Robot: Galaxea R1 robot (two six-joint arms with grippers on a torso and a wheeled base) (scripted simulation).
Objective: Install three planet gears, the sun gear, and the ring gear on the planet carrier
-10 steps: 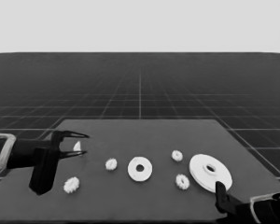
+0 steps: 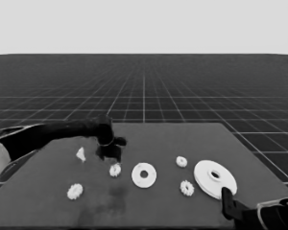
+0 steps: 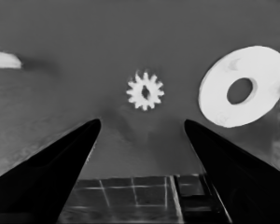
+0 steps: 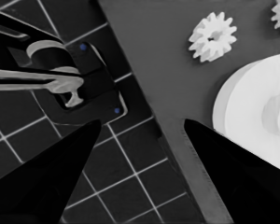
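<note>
- The left gripper, two long black pointed fingers on a black arm reaching in from the left, hangs just above a small white toothed planet gear. Its fingers are spread wide and hold nothing.
- The left wrist view shows that gear lying flat between and beyond the open fingers, with the smaller round part, a flat white disc with a central hole, just beside it.
- On the dark table lie three more small white gears and, the larger white hubbed round part, and a thin white piece.
- Nothing is installed yet; the step in hand looks like picking the first gear.
- Next, the gripper should descend straddling the gear, then close.
- The right gripper waits at the table's near right corner, fingers apart.
</note>
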